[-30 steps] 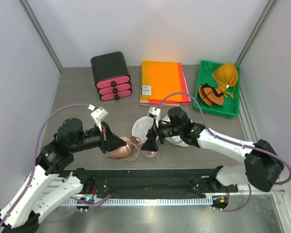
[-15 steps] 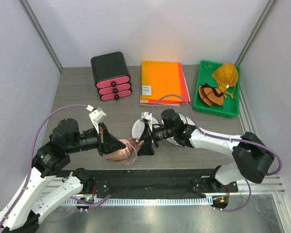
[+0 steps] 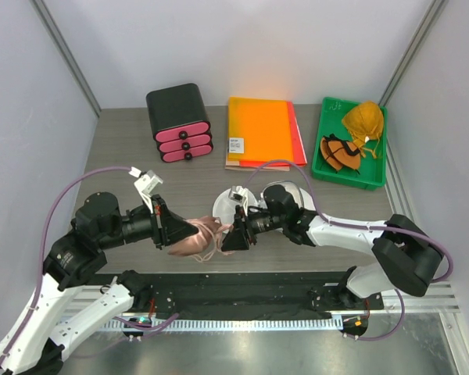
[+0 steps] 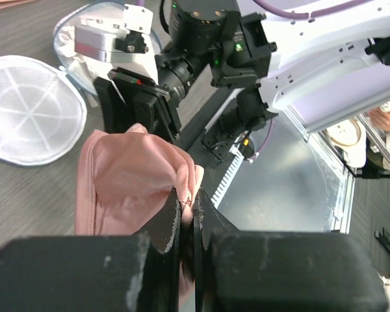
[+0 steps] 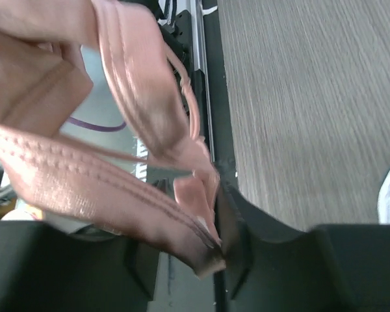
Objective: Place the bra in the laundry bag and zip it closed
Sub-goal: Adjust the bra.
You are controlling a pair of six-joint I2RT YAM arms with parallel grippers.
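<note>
The pink bra [image 3: 197, 239] hangs bunched between my two grippers, just above the table's front edge. My left gripper [image 3: 186, 231] is shut on its left end; in the left wrist view the bra [image 4: 127, 175] is pinched at the fingertips of that gripper [image 4: 194, 199]. My right gripper [image 3: 234, 237] is closing on the right end, and in its own view the bra's band [image 5: 65, 175] fills the gap between the fingers of that gripper [image 5: 205, 214]. The white mesh laundry bag [image 3: 227, 205] lies open behind the grippers, one domed half [image 4: 32, 107] facing up; part is hidden by the right arm.
A black drawer unit with pink fronts [image 3: 180, 123] stands at the back left. Orange folders [image 3: 262, 130] lie at the back middle. A green tray [image 3: 375, 178] with orange and brown garments sits at the back right. A black rail [image 3: 242, 293] runs along the near edge.
My right gripper moved left to the bra and its jaws went from wide open to partly closed around the fabric. The left arm rose slightly, still holding the bra.
</note>
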